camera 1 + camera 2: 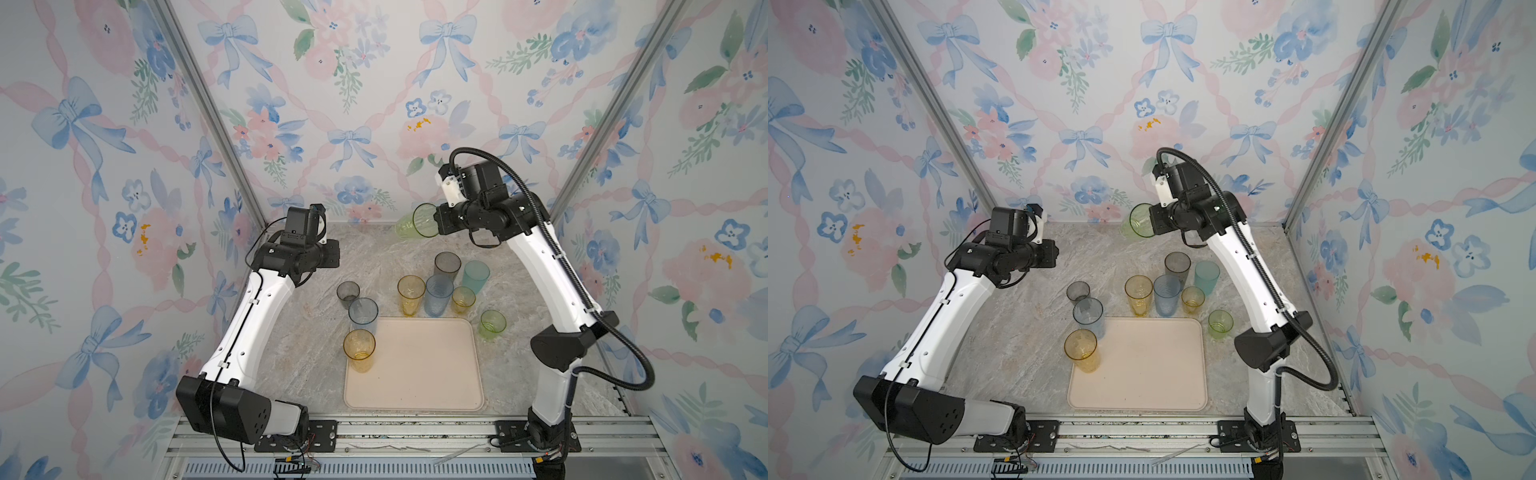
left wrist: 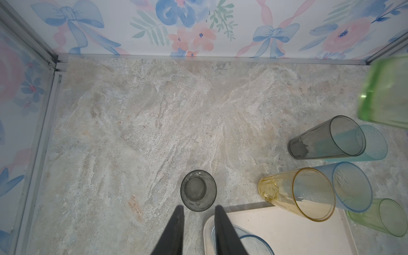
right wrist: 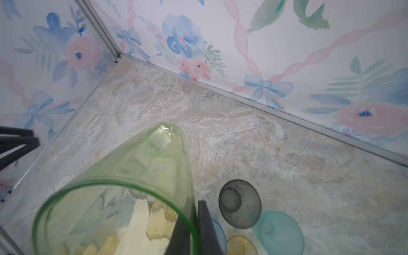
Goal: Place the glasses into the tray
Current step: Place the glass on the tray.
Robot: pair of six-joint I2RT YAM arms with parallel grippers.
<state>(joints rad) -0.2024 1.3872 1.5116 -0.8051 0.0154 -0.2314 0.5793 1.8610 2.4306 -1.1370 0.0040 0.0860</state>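
- The right hand (image 3: 195, 223) gripped the tall green tumbler (image 1: 415, 220) by its rim. The right wrist view showed one finger inside the rim and one outside.
- That tumbler hung tipped almost onto its side above the far part of the surface (image 1: 299, 357), well apart from the tray (image 1: 419, 386).
- The left hand (image 2: 198, 207) hovered over the far left of the surface, its fingers a little apart and nothing between them.
- Two glasses stood in the tray: an amber tumbler (image 1: 359, 351) by the left rim and a pale blue tumbler (image 1: 363, 313) in the far left corner.
- A short grey tumbler (image 1: 348, 293) stood on the surface just beyond that corner.
- Past the tray's far edge five glasses stood close together: a yellow tumbler (image 1: 411, 295), a blue tumbler (image 1: 438, 295), a tall grey tumbler (image 1: 447, 266), a teal tumbler (image 1: 476, 274) and a short yellow tumbler (image 1: 463, 299).
- A short green tumbler (image 1: 493, 324) stood on the surface just beside the tray's far right corner.
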